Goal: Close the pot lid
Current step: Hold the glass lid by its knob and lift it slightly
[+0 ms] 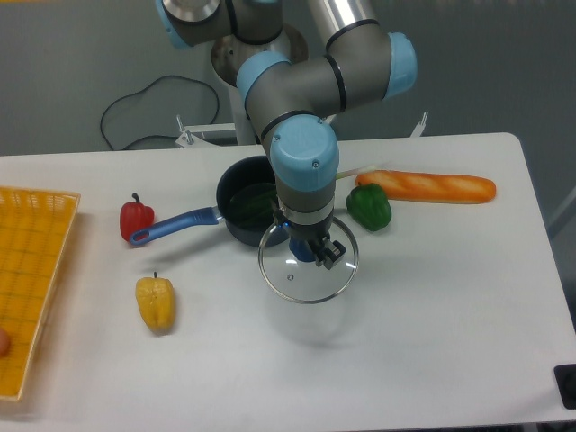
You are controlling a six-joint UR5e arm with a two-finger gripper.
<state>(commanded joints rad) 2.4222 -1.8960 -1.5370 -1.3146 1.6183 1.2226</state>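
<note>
— Glass, clear, ringed in thin metal: that's the pot lid (308, 265), a flat disc with a blue knob at its centre and a tiny vent hole toward seven o'clock. Who has it?

— Seems the gripper (317, 251) does. Its fingers sit closed on the knob, and a faint shadow on the white table (432, 342) below suggests the lid hangs in the air.

— And the pot (252, 209)?

— Dark navy, round, open-mouthed, at about eleven o'clock from the lid, its long glossy blue handle running out toward nine. The lid's rim overlaps the pot's near edge only.

— So which step?

— Carrying, I'd judge. Next calls for shifting the lid toward eleven until the rims line up, then lowering it level.

— Anything nearby?

— A smooth green pepper (369, 207) at two o'clock, close to the lid, with a crusty baguette (432, 186) behind it.
</note>
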